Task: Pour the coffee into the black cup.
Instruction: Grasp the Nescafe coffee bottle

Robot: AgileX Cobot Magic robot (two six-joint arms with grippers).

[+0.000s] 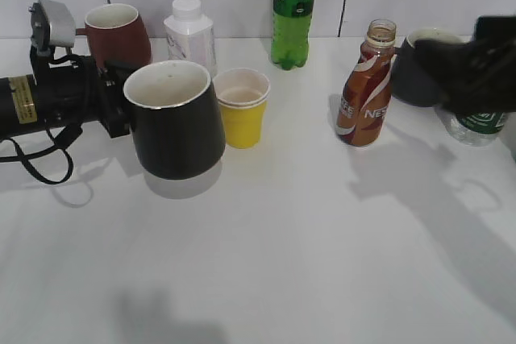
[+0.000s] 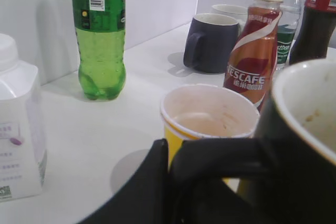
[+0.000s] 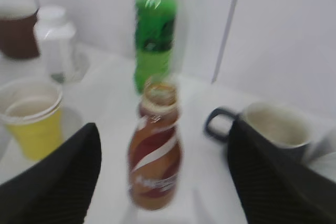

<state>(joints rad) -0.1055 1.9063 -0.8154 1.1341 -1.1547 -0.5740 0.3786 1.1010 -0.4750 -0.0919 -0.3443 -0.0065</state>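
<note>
Coffee bottle (image 1: 365,90) stands uncapped on table, nothing poured yet. Left gripper (image 2: 173,182) pinches black cup (image 1: 176,118) handle, cup w/ no coffee; right gripper (image 3: 163,177) spread wide, approaching bottle.

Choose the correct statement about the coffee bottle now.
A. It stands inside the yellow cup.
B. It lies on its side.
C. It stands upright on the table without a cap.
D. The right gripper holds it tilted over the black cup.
C: the coffee bottle stands upright on the table, its mouth open, with nothing gripping it.
</note>
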